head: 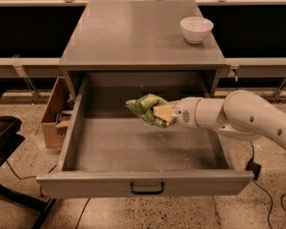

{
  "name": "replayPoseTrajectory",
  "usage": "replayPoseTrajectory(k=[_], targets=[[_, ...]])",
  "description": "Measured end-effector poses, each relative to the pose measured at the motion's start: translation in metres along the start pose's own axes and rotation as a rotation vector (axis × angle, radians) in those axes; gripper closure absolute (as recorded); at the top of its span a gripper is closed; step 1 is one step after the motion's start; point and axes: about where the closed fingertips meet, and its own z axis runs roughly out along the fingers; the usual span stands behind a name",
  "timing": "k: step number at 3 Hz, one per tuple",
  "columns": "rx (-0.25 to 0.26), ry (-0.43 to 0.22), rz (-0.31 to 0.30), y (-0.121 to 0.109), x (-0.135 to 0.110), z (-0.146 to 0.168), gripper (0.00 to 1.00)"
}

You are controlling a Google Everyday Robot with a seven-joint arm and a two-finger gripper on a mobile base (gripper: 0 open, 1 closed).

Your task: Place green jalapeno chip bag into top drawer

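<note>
The green jalapeno chip bag [144,108] is a crumpled shiny green foil bag, held in the air inside the open top drawer [145,182], above the back part of its speckled grey floor. My gripper [162,114] comes in from the right on a white arm and is starting to open on the bag's right end. The bag sticks out to the left of the tan fingers [164,112]. The drawer is pulled fully out, with a small black handle [147,190] on its flat front panel.
A white bowl [196,28] stands on the grey cabinet top [133,37] at the back right. A cardboard box [55,113] sits on the floor left of the drawer. A black frame [5,137] is at far left. Cables lie on the floor at right.
</note>
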Motion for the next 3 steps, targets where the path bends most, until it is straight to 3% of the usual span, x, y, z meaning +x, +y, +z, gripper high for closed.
replayPoseTrajectory(k=[3], targets=[[0.000,0.000,0.000,0.0001,0.0000,0.0001,0.14]])
